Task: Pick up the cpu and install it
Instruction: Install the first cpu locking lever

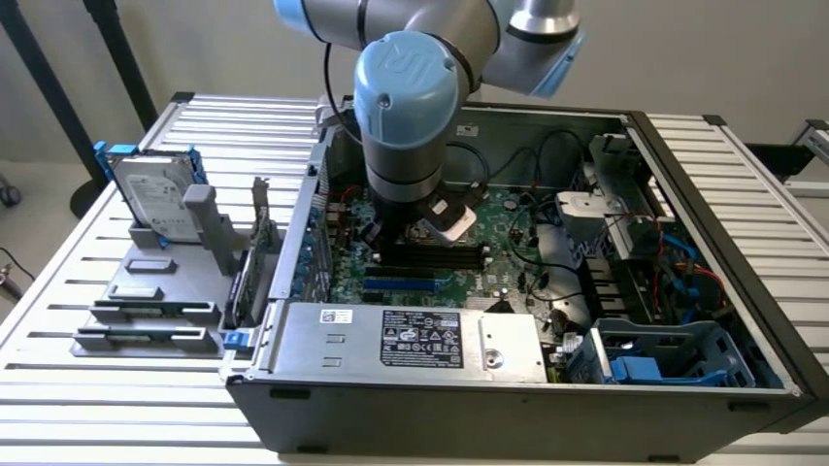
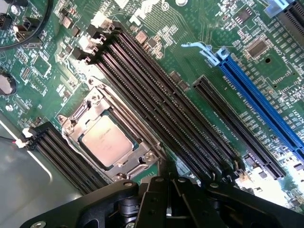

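Cpu [image 2: 105, 140] is sitting flat in the motherboard [image 2: 190, 52] socket, inside its metal frame, just beside the black memory slots [image 2: 161, 109], so placement is looking done as far as the frames tell; whether the retention frame is latched cannot be judged. Gripper [image 2: 168, 202] is hovering just above the board near the socket, clenched and carrying nothing. Chip is showing a matte silver-grey square top with faint print, level, edges lining up with the frame opening.
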